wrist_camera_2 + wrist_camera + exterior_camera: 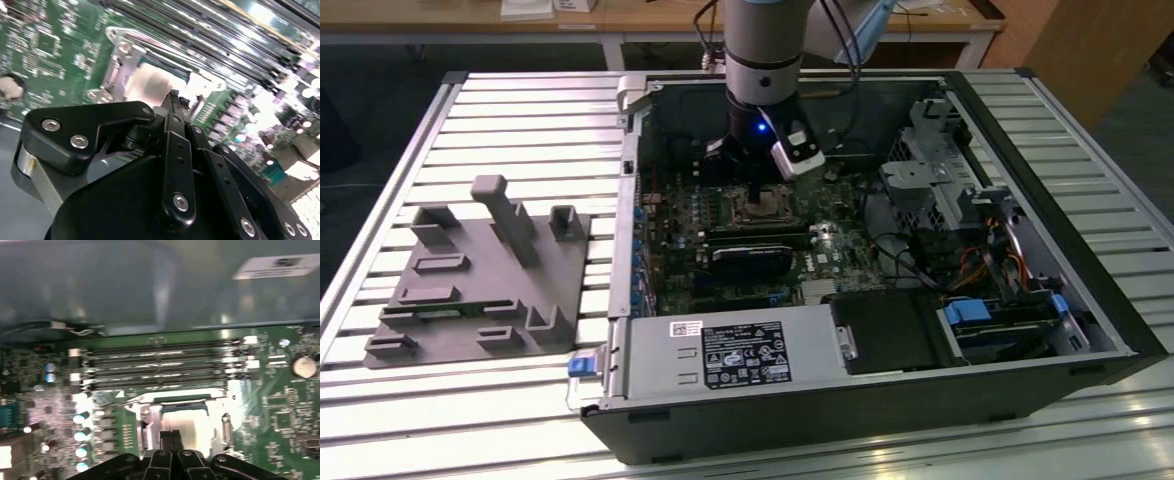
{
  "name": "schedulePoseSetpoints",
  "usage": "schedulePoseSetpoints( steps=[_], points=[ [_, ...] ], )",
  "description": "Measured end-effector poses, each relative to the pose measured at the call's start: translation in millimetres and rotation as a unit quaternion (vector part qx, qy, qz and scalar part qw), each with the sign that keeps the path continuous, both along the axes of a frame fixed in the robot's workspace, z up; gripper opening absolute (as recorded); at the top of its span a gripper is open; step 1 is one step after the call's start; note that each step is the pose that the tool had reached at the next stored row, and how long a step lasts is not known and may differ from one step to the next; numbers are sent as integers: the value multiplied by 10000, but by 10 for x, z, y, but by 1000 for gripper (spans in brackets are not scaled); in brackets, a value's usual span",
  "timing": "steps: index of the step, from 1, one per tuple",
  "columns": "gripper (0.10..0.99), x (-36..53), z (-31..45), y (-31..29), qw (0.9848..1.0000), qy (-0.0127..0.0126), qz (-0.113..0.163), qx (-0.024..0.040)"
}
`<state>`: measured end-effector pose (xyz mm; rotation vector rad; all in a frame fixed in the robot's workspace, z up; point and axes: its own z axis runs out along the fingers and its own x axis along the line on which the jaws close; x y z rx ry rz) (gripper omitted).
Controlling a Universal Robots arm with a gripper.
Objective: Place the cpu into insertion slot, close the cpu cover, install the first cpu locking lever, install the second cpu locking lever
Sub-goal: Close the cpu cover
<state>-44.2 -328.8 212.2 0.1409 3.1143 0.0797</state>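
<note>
First wrist view looks down past the gripper [171, 436], whose two black fingertips are pressed flat against each other with nothing visible between them. I judge that they are shut to make one narrow, blunt tip for pushing on small socket hardware, not to carry anything. That tip hangs just above the near edge of the cpu [184, 421], whose pale square top lies level in the insertion slot [762, 206]. The chip seems seated, not propped or tilted.

Around the chip runs the cpu cover [146, 426]. Its silvery frame appears to lie down flat, with the chip showing through its window, though I cannot tell whether the fingertips touch the frame. I also cannot make out whether either locking lever is latched.

Beyond the socket, the long memory slots [160, 365] run side by side across the green motherboard [280, 405].

In the exterior view, the arm [763, 50] stands nearly upright over the socket. The computer case [881, 405] lies on its side with the panel off, so the board faces upward and can be reached straight from above. The case rests on the slatted worktop [520, 120]. A grey fixture block [480, 270] sits well apart toward the exterior view's left, out of the arm's working area.
</note>
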Motion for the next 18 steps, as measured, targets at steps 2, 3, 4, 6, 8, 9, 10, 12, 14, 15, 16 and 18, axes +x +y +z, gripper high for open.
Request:
schedulePoseSetpoints(
  steps=[2, 3, 4, 6, 8, 9, 10, 12, 14, 15, 16, 18],
  points=[
    [106, 54, 0, 0, 10000, 0, 0, 0],
    [106, 69, 0, 0, 10000, 1, 0, 0],
    [106, 84, 0, 0, 10000, 1, 0, 0],
    [106, 101, 0, 0, 10000, 0, 0, 1],
    [106, 102, 24, 0, 10000, 1, -1, -1],
    [106, 102, 45, 0, 10000, 0, -1, 0],
    [106, 102, 69, 0, 10000, 0, 0, 0],
    [106, 102, 117, 0, 10000, 1, 0, 0],
    [106, 102, 163, 0, 10000, 0, 0, 1],
    [106, 102, 175, 0, 10000, 1, 0, 0],
    [106, 102, 180, 0, 10000, 1, 0, 0],
    [106, 102, 183, 0, 10000, 0, 0, 0]
  ],
)
